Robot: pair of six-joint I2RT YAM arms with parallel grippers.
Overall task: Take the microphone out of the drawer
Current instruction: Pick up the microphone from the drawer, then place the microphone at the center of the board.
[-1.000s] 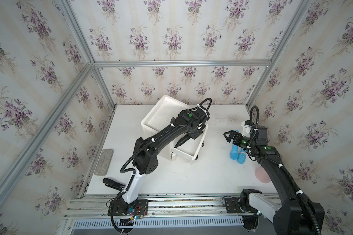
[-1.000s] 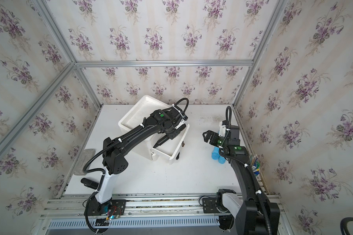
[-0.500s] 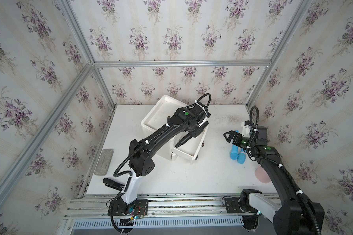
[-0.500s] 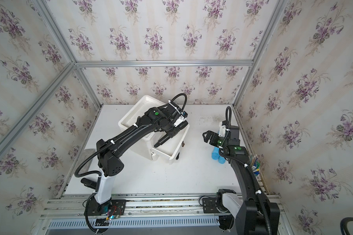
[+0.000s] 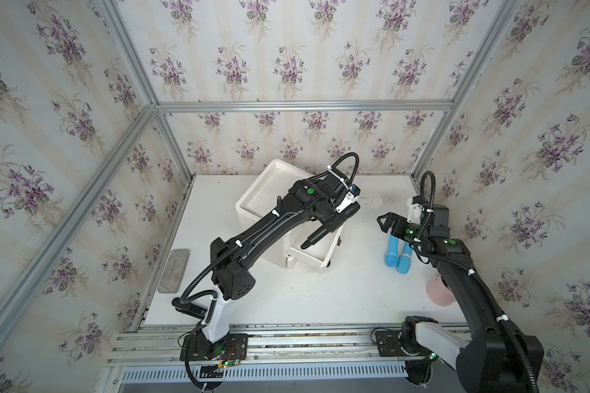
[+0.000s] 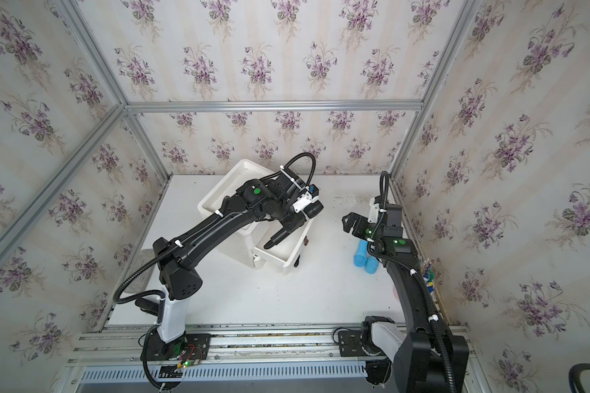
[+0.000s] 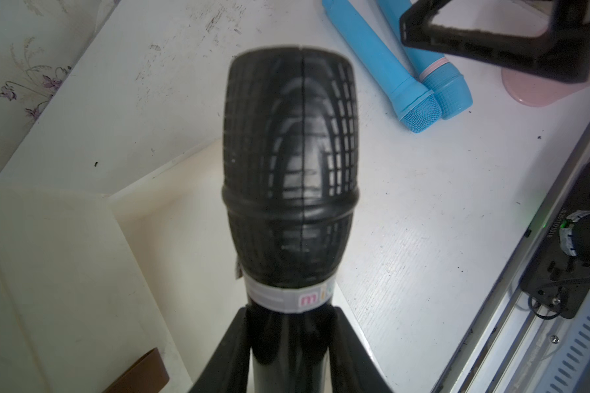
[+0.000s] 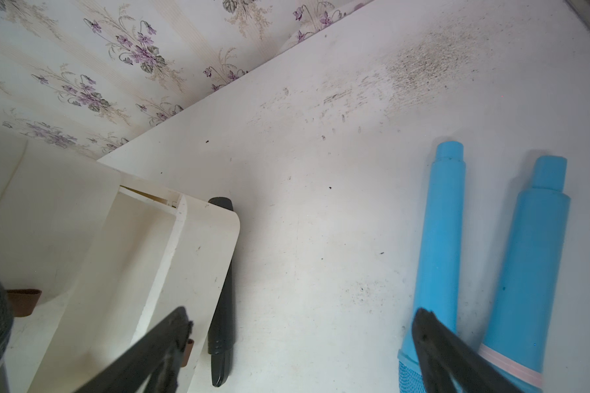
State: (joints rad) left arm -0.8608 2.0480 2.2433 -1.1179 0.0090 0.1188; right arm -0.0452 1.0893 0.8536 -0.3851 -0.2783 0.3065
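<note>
A: Entry one, a top view: black microphone [image 5: 315,234], lifted above the open drawer [image 5: 309,259], clamped in the left gripper [image 5: 336,221].
B: Risk: its tail dips toward the drawer's rim; a low carry could snag there.
A: Entry two, left wrist: fingers [image 7: 223,354] pinch the slim handle under the band.
B: Heavy head might swivel loose.
A: Entry three, right wrist: right gripper [image 8: 302,313] spread wide, empty, beside the drawer, near two blue microphones [image 8: 440,238].
B: Crowded landing; might knock them.
</note>
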